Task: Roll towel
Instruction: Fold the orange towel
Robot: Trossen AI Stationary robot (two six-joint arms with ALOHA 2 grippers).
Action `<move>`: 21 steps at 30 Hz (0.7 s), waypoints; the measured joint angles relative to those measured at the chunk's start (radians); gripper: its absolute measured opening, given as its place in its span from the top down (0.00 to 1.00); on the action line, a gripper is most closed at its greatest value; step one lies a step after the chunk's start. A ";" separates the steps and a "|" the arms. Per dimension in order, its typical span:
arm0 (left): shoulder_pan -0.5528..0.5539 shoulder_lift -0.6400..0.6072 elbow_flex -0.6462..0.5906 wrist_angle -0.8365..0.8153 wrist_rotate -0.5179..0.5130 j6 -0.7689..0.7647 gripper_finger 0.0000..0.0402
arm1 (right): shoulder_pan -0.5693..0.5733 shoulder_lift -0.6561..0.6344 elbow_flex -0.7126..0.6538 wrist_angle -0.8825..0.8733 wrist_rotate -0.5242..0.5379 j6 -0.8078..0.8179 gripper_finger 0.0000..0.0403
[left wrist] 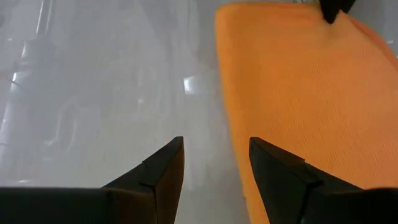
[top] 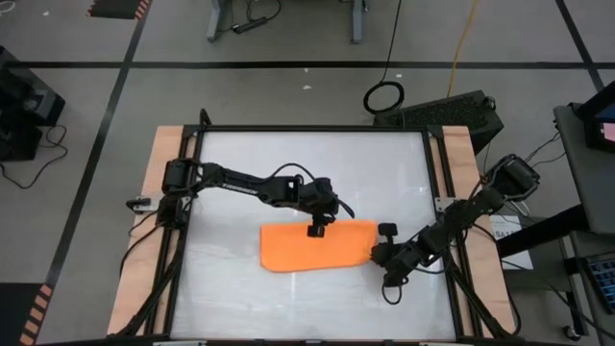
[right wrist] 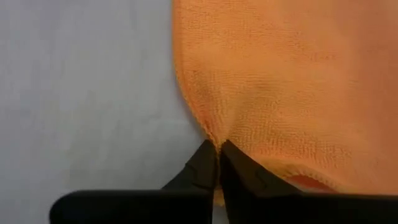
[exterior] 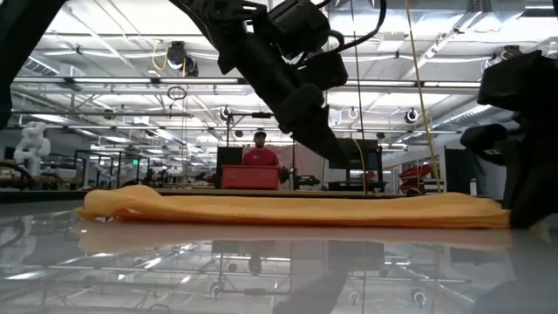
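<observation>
The orange towel [top: 317, 246] lies spread flat on the white table top, near its middle. My right gripper [top: 376, 253] is at the towel's right end, shut on its edge. My left gripper [top: 315, 230] hangs open over the towel's far edge. In the left wrist view [left wrist: 214, 158] one finger stands over the cloth [left wrist: 298, 93] and the other over the bare table; I cannot tell whether they touch. In the low view the towel [exterior: 288, 208] shows as a low flat band. My right gripper pinches the edge of the towel's right end [right wrist: 214, 138], close to the near corner, between its two shut fingertips [right wrist: 205, 163]. The fingers slant down from the table's right side. The cloth puckers a little at the tips and otherwise lies flat on the table.
The table top [top: 231, 192] is bounded by a black frame [top: 317, 129] with wooden strips at the left and right sides. Bare table lies on all sides of the towel. A person stands in the room far behind the table [exterior: 260, 153].
</observation>
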 joint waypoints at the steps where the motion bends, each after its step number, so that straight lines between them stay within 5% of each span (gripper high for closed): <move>1: 0.001 0.000 0.000 -0.006 -0.007 0.000 0.53 | -0.001 -0.009 -0.001 -0.012 0.005 0.000 0.99; 6: 0.001 -0.033 0.000 -0.068 -0.076 0.017 0.53 | -0.003 -0.094 0.035 -0.260 0.113 -0.011 1.00; 13: -0.010 -0.162 0.032 -0.233 -0.163 0.018 0.53 | -0.025 -0.208 0.256 -0.789 0.429 0.003 1.00; 21: -0.077 -0.384 0.112 -0.441 -0.369 -0.025 0.53 | -0.105 -0.349 0.540 -1.011 0.834 -0.165 1.00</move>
